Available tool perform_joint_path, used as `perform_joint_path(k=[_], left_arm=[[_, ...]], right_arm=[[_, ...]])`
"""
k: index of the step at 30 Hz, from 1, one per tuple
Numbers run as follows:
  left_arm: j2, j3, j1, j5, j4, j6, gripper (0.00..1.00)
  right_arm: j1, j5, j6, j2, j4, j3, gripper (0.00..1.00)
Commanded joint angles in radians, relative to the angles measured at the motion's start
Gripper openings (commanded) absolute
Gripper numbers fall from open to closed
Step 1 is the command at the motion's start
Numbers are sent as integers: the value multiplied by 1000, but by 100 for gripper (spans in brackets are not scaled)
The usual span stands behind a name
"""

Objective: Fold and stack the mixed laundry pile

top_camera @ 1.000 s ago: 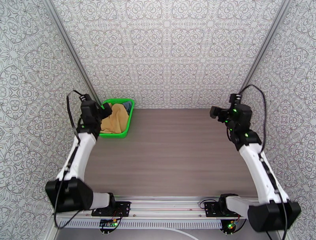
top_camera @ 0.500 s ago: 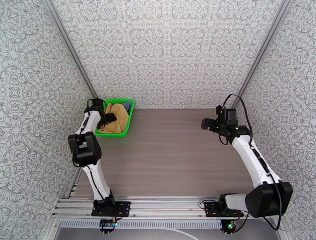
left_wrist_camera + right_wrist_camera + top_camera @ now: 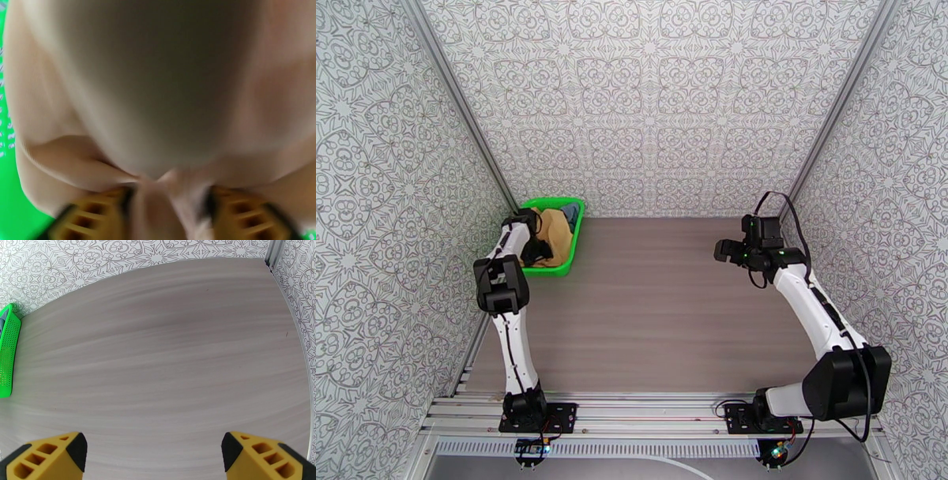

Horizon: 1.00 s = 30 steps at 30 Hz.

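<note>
Judging by how things lie, the task is at its very start: both pieces of laundry sit in the green basket (image 3: pixel 553 271) at the far left corner of the table (image 3: pixel 656 316), and nothing has been laid out, folded or stacked. The yellow cloth (image 3: pixel 557 225) lies on top and covers most of the basket, while a corner of the blue-grey top (image 3: pixel 571 210) peeks out at the basket's far end. The left gripper (image 3: pixel 170 215) is down inside the basket, its jaws clenched on a bunched fold of the yellow cloth that wells up between the two fingers; the wrist view is blurred, yet the pinch reads clearly enough. The right gripper (image 3: pixel 154 453) hangs above the bare wood of the table, well apart from the basket, jaws spread wide and holding nothing. What is left is nearly everything: getting each piece out onto the table, spreading it flat, folding it, then setting one on the other. No brand, label or writing can be read on the cloth, the basket or the arms; the walls carry an ornamental pattern and no words
</note>
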Motion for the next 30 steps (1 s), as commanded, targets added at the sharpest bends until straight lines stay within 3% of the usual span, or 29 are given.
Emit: perform_joint_path(k=[1, 8, 17, 30], left_arm=[[-25, 37, -5, 22, -19, -4, 0], [-209, 172, -34, 70, -81, -19, 0], [-407, 514, -169, 143, -267, -19, 0], [-561, 612, -429, 370, -199, -108, 0]], right_arm=[[8, -11, 8, -2, -24, 8, 95], [8, -26, 14, -38, -41, 30, 94], [8, -100, 27, -146, -41, 28, 93], [8, -150, 38, -239, -56, 23, 93]])
